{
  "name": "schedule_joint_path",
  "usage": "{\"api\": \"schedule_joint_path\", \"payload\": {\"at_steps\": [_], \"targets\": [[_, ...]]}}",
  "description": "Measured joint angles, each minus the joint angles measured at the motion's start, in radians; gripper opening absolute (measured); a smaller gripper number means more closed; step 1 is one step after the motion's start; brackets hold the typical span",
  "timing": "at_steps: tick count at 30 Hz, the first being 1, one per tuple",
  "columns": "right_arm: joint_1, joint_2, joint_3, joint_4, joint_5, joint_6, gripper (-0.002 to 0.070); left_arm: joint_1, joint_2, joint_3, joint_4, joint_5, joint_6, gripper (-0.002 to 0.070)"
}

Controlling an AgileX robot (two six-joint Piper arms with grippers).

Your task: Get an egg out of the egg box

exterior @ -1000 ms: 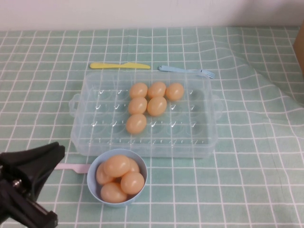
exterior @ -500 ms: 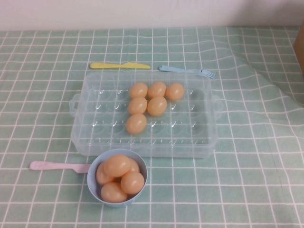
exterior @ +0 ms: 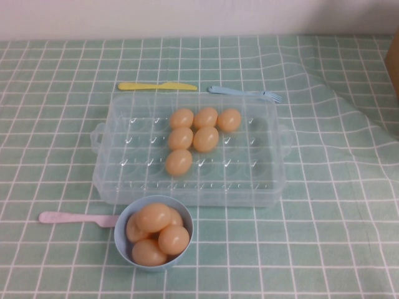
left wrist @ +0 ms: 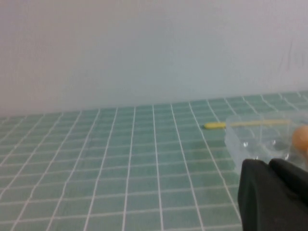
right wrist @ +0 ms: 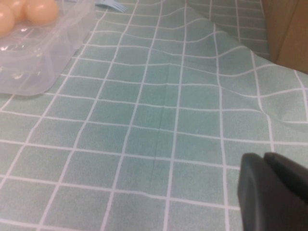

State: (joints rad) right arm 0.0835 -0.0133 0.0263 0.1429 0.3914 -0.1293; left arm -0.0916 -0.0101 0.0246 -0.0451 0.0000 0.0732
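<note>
The clear plastic egg box (exterior: 124,180) sits mid-table and holds several orange-tan eggs (exterior: 179,162) in its middle dimples. Neither arm shows in the high view. In the left wrist view my left gripper (left wrist: 269,166) is shut and empty, high over the cloth, short of the egg box's corner (left wrist: 255,137), where one egg (left wrist: 301,139) shows. In the right wrist view my right gripper (right wrist: 264,159) is shut and empty over the cloth, well away from the box (right wrist: 38,62) and its eggs (right wrist: 42,12).
A light-blue bowl (exterior: 123,240) with several eggs stands in front of the box. A pink utensil (exterior: 68,218) lies to its left. A yellow knife (exterior: 156,86) and blue fork (exterior: 244,93) lie behind the box. The cloth wrinkles at the right, near a brown object (exterior: 394,62).
My left arm, at the lower left of the high view a second ago, has pulled out of that view, uncovering the pink utensil. The eggs and box have not moved.
</note>
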Motion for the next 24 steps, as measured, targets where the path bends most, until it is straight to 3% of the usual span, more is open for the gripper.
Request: {"api": "schedule_joint_path", "payload": {"at_steps": [10, 24], "targets": [[0.000, 0.000, 0.000, 0.000, 0.000, 0.000, -0.0017, 0.000, 0.000, 0.001, 0.038, 0.347, -0.002, -0.0002], [0.000, 0.000, 0.000, 0.000, 0.000, 0.000, -0.0017, 0.000, 0.000, 0.001, 0.045, 0.368, -0.003, -0.0002]]}}
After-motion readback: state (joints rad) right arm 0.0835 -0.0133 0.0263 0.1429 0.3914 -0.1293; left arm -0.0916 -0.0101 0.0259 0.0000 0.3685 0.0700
